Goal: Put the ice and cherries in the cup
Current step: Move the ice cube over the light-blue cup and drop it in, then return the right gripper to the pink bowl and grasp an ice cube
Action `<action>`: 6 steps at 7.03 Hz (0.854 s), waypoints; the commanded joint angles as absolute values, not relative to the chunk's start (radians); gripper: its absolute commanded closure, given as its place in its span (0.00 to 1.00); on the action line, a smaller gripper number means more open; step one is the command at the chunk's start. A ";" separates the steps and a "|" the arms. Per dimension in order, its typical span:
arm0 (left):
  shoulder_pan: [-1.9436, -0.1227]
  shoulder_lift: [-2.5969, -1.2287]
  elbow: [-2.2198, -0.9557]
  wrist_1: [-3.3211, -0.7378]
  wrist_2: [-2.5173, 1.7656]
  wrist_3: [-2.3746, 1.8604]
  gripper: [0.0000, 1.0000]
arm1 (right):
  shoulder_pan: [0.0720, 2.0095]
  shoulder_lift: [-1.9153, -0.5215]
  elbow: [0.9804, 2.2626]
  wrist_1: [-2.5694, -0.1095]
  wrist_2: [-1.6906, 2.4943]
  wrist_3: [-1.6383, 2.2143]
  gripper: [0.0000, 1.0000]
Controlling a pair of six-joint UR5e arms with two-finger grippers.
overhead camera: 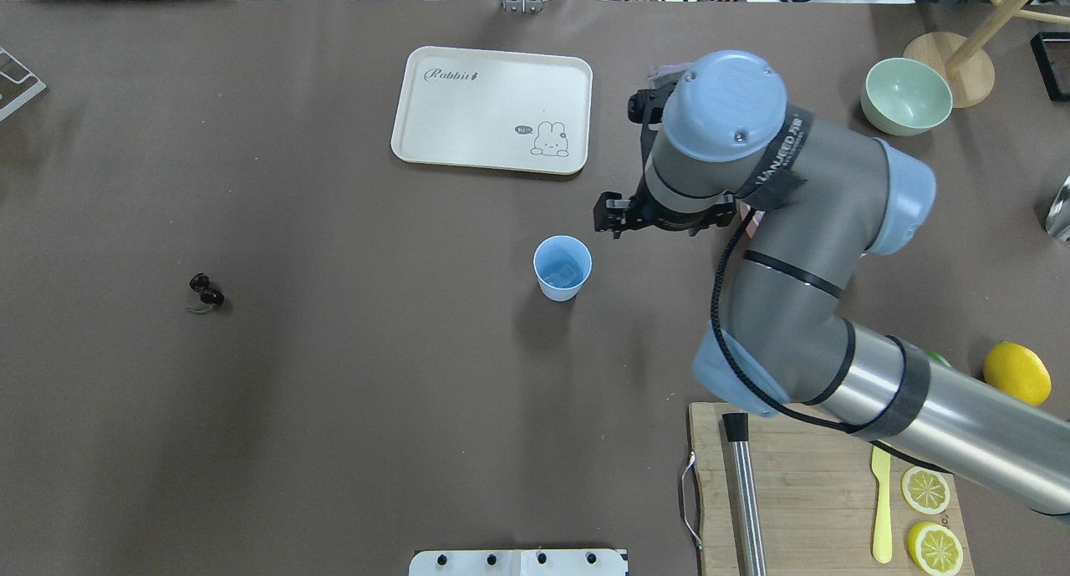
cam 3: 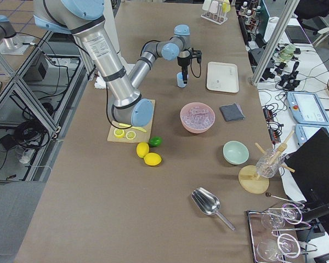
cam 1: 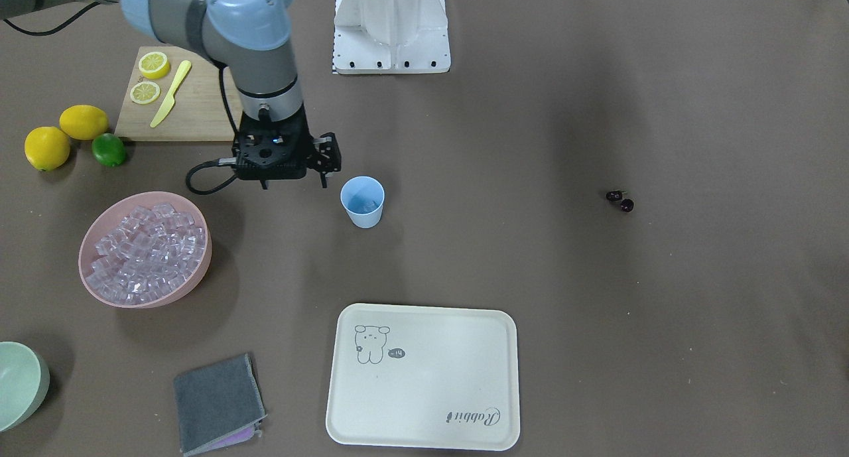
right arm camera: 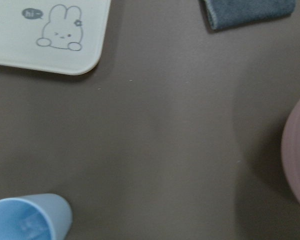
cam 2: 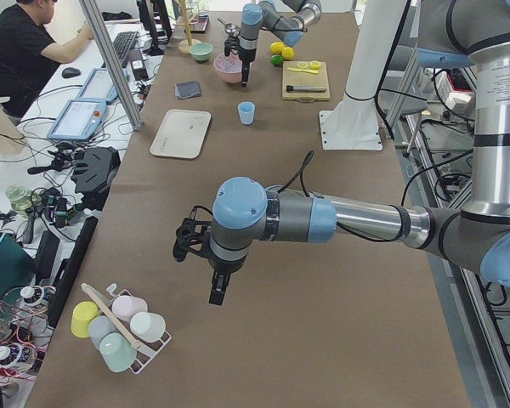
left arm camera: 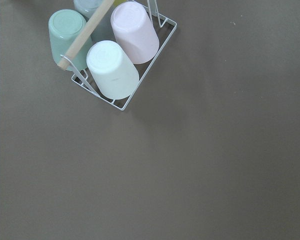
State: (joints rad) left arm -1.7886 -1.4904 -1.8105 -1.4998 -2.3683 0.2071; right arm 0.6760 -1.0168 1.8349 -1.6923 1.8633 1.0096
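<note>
The light-blue cup (cam 1: 362, 201) stands upright mid-table and holds at least one clear ice cube (overhead camera: 568, 271). More ice (cam 1: 147, 251) fills the pink bowl (cam 1: 84, 261). The dark cherries (cam 1: 621, 200) lie alone on the table far over on the left arm's side, also in the overhead view (overhead camera: 206, 290). My right gripper (cam 1: 326, 172) hangs just beside the cup, between it and the pink bowl; it is open. My left gripper (cam 2: 217, 293) hovers far from the cup, above a rack of cups (left arm camera: 115, 50); I cannot tell its state.
A cream tray (cam 1: 424, 377) lies on the operators' side of the cup, a grey cloth (cam 1: 215, 404) beside it. A pale green bowl (cam 1: 16, 384) sits at the table edge. A cutting board (cam 1: 192, 112) with lemon slices and a knife, two lemons and a lime (cam 1: 108, 149) are near the right arm.
</note>
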 commanded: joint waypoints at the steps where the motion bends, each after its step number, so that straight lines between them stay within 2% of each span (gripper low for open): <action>1: -1.789 -1.489 -1.812 -1.500 -2.368 0.207 0.02 | 0.768 -1.209 1.847 -1.510 1.888 0.847 0.04; 5: -1.789 -1.488 -1.812 -1.500 -2.368 0.207 0.02 | 0.884 -1.233 1.786 -1.502 1.936 0.672 0.06; 6: -1.789 -1.488 -1.812 -1.500 -2.368 0.207 0.02 | 0.882 -1.226 1.755 -1.499 1.933 0.673 0.10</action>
State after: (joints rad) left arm -1.7886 -1.4881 -1.8117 -1.5002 -2.3685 0.2071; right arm 0.8766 -1.2312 1.7872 -1.5021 1.9344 0.6836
